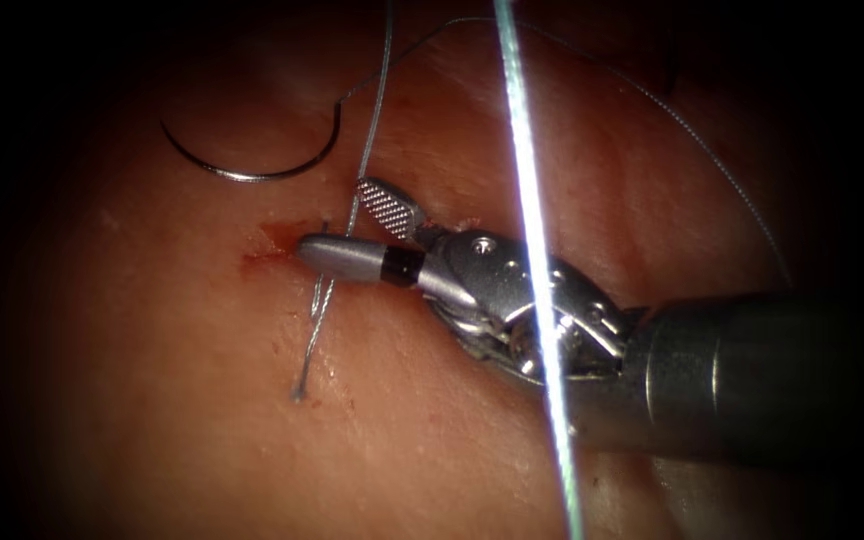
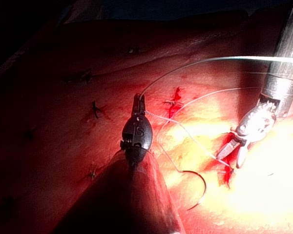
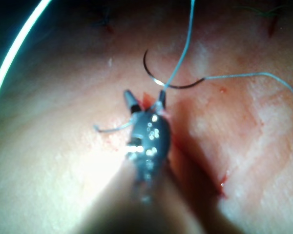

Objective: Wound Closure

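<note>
right tool [image 1: 357,228] jaws open astride the thread [image 1: 372,130], needle [image 1: 252,172] free on tissue [image 1: 152,420]; left tool [image 2: 138,103] jaws closed, holding the thread

**Instrument Appearance: Both Arms**

The right hand [image 1: 357,225] is showing two polished steel jaws; one is displaying a cross-hatched gripping face, the other a smooth rounded back with a black collar at its base. The wrist housing [image 1: 512,285] is carrying a small screw, exposed cables and pulleys, joining a dark cylindrical shaft [image 1: 742,375]. The left hand [image 2: 138,105] is presenting a dark rounded clevis bearing pale stamped markings.
</note>
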Controlling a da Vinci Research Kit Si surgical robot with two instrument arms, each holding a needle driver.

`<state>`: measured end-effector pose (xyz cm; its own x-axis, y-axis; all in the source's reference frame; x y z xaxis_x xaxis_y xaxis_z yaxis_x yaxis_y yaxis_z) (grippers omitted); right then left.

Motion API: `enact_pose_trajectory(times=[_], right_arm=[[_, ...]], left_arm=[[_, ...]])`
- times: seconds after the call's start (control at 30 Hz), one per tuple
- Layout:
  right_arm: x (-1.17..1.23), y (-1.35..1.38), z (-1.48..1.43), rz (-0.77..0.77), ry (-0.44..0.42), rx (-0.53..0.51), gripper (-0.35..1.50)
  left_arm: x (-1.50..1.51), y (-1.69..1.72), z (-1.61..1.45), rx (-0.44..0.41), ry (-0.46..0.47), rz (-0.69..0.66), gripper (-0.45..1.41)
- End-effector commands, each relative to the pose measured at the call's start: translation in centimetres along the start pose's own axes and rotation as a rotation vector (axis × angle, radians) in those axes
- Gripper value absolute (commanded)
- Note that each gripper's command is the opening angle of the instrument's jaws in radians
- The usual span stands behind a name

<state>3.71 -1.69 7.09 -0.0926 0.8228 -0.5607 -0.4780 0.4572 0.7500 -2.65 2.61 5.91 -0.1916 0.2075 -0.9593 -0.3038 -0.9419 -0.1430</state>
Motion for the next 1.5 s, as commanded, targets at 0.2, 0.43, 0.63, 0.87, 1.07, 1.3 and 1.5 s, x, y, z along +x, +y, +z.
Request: enact_pose_trajectory(times=[0.2, 0.43, 0.63, 0.87, 1.07, 1.3, 1.5], right_arm=[[-0.14, 0.07, 0.18, 0.007, 0.000, 0.002, 1.28], [-0.11, 0.12, 0.16, 0.008, -0.001, 0.004, 1.28], [-0.12, 0.14, 0.25, 0.007, 0.002, -0.002, 1.28], [-0.14, 0.08, 0.47, 0.004, -0.013, 0.027, 1.30], [-0.15, 0.11, 0.58, 0.002, -0.011, 0.024, 1.30], [-0.14, 0.14, 0.66, 0.001, -0.013, 0.026, 1.30], [-0.12, 0.10, 0.76, 0.004, -0.017, 0.033, 1.31]], left_arm=[[0.07, -0.01, 0.05, -0.001, 0.005, 0.013, -0.45], [0.15, -0.03, 0.01, 0.004, 0.008, 0.022, -0.45], [0.23, 0.03, 0.01, 0.008, 0.009, 0.023, -0.45], [0.29, 0.05, 0.04, 0.012, 0.010, 0.018, -0.45], [0.30, 0.06, 0.04, 0.014, 0.009, 0.018, -0.45], [0.33, 0.11, 0.09, 0.008, 0.015, 0.018, -0.45], [0.36, 0.16, 0.13, 0.002, 0.021, 0.023, -0.45]])
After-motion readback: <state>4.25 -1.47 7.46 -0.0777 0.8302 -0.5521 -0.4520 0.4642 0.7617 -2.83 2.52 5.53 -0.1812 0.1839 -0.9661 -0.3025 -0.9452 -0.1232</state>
